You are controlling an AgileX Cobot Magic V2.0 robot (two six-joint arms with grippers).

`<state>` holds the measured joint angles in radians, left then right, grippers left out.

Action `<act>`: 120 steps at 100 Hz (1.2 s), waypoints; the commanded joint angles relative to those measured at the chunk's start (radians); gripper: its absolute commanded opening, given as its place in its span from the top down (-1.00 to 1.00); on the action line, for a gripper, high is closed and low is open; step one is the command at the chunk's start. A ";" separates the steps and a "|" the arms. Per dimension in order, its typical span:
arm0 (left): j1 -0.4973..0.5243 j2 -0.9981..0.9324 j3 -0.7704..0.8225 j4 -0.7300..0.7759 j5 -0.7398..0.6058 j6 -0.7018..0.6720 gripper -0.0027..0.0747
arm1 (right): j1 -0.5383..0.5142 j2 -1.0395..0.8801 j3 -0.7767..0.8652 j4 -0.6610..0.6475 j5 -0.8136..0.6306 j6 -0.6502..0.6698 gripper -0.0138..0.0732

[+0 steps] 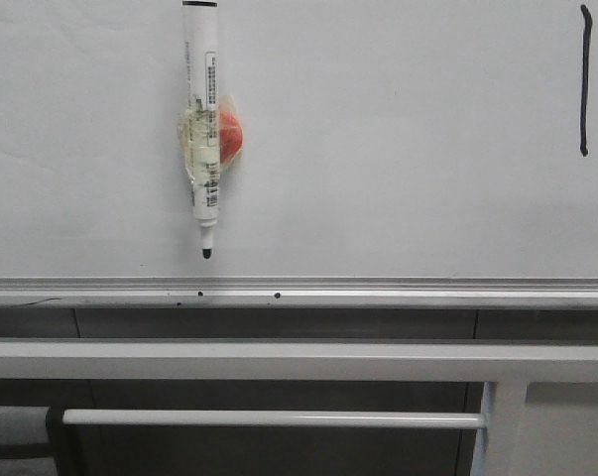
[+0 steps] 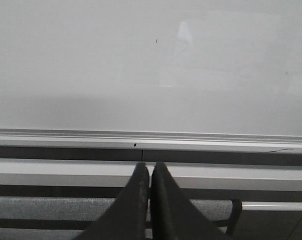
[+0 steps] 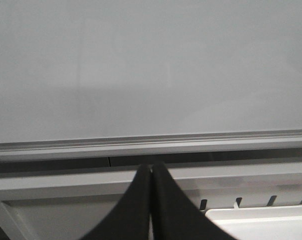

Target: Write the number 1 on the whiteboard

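One black stroke, the number 1 (image 1: 584, 81), stands at the far right of the whiteboard (image 1: 398, 139), well apart from the marker pen (image 1: 203, 119) on the board's left part, tip pointing down, with clear tape and a red-orange piece (image 1: 230, 133) at its middle. Two small dark dots sit on the silver edge rail (image 1: 427, 293) below. Neither arm shows in the front view. Left tool (image 2: 150, 172) and right tool (image 3: 151, 172) each have their fingers pressed together, holding nothing, near the rail.
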<state>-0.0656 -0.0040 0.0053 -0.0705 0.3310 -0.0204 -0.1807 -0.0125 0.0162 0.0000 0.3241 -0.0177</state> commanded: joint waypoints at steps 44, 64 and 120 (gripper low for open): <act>-0.007 -0.024 0.006 -0.010 -0.065 -0.007 0.98 | 0.078 -0.013 0.025 -0.018 0.004 -0.004 0.83; -0.007 -0.024 0.006 -0.010 -0.065 -0.007 0.98 | 0.078 -0.013 0.025 -0.018 0.004 -0.004 0.83; -0.007 -0.024 0.006 -0.010 -0.065 -0.007 0.98 | 0.078 -0.013 0.025 -0.018 0.004 -0.004 0.83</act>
<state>-0.0656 -0.0040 0.0053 -0.0705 0.3310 -0.0204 -0.1038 -0.0125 0.0129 -0.0056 0.3366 -0.0160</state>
